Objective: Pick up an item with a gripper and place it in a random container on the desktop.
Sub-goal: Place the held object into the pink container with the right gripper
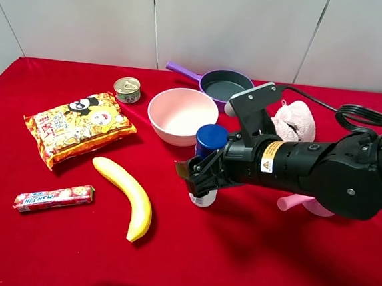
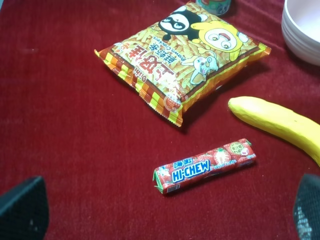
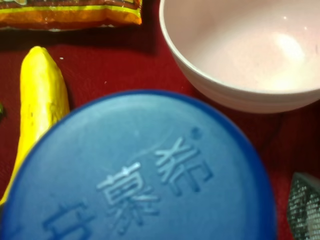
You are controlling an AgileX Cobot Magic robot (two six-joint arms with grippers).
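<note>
1. Right gripper [image 1: 200, 177]: the jaws are spread wide, straddling the bottle [image 1: 211, 138] below its cap. They look unclenched, so nothing is grasped yet.
2. Left gripper [image 2: 162, 215]: released and empty, hanging over the Hi-Chew stick [image 2: 205, 166].
3. The bottle stands upright on the red velvety cloth [image 1: 268, 257], just in front of the pink bowl [image 1: 182, 115].
4. Risk: the bottle is tall, narrow and smooth. If one finger touches first, it likely tips toward the bowl or the banana [image 1: 129, 194].
5. Risk: a glossy label with a hard round body could slip or swing in an off-centre grip.
6. Risk: the pink handled cup [image 1: 293, 204] is mostly hidden under the arm, so a sweep could knock it. It is small, and the bottle would probably lean or topple it.
7. Materials:
   - The cap is matte blue plastic with embossed characters.
   - The bowl is smooth and thick-rimmed.
   - The banana is waxy and curved.
   - The snack bag [image 1: 78, 126] is crinkly foil.
   - The plush toy [image 1: 294, 120] is fuzzy.
   - The purple pan [image 1: 224, 84] has a dark inside.
</note>
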